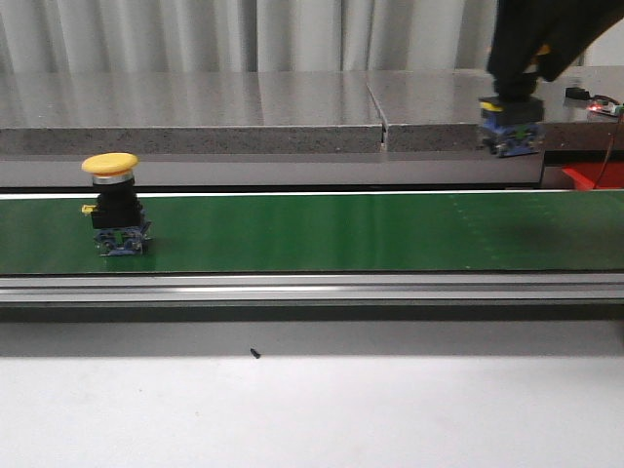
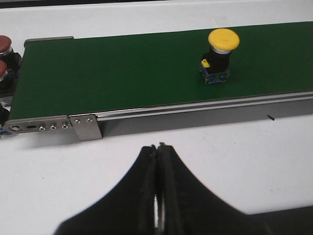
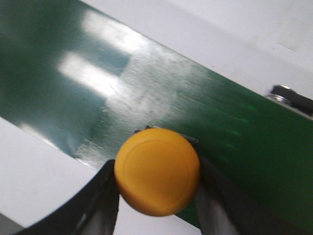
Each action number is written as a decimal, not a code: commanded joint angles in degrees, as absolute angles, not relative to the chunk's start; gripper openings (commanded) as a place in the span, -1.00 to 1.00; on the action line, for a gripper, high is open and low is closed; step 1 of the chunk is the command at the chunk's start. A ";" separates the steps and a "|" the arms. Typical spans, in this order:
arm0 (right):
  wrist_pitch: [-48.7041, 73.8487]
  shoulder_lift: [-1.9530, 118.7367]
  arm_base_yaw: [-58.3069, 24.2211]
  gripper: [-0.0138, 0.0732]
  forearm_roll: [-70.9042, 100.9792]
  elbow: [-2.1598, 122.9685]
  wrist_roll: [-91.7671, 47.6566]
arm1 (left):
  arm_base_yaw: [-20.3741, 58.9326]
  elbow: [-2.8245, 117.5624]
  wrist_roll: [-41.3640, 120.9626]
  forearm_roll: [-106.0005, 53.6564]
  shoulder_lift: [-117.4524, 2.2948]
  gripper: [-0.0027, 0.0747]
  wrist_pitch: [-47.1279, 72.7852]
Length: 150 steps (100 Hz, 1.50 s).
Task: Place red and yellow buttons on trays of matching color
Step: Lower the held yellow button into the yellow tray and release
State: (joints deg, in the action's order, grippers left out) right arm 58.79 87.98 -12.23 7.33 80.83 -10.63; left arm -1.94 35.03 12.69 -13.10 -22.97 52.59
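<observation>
A yellow button [image 1: 115, 203] [image 2: 219, 56] with a black body and blue base stands upright on the green conveyor belt [image 1: 322, 232] at its left end. My right gripper [image 1: 517, 73] [image 3: 157, 196] is shut on a second yellow button [image 3: 157, 171], held high above the belt's right end; its blue base [image 1: 509, 125] hangs below the fingers. My left gripper [image 2: 159, 147] is shut and empty over the white table, short of the belt's near rail. Two red buttons [image 2: 4, 54] show partly past the belt's end in the left wrist view. A red tray corner [image 1: 593, 177] shows at the far right.
A grey stone ledge [image 1: 263, 112] runs behind the belt. The belt's metal rail [image 1: 312, 288] [image 2: 195, 108] borders its near side, with a bracket [image 2: 54, 126] at one end. A small black speck [image 1: 254, 353] lies on the white table.
</observation>
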 commanded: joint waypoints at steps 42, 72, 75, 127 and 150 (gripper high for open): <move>52.62 82.45 11.92 -0.05 7.71 71.40 -9.95 | -1.39 36.50 12.66 -14.23 -23.41 -0.98 49.12; 44.09 82.76 21.26 -0.05 7.76 65.85 -9.95 | -1.39 36.50 12.66 -14.23 -23.41 -0.98 49.12; 43.52 82.93 21.95 -0.05 7.76 65.35 -9.95 | -1.39 36.50 12.66 -14.23 -23.41 -0.98 49.12; 28.65 87.32 24.76 -0.05 13.67 57.07 -9.48 | -1.39 36.50 12.66 -14.23 -23.41 -0.98 49.12; 29.71 89.59 24.76 -0.04 15.21 57.07 -9.53 | -1.39 36.50 12.66 -14.23 -23.41 -0.98 49.12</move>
State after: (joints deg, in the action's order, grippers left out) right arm 31.50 91.36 24.38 14.01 55.99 -9.51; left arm -1.94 35.03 12.69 -13.10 -22.97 52.59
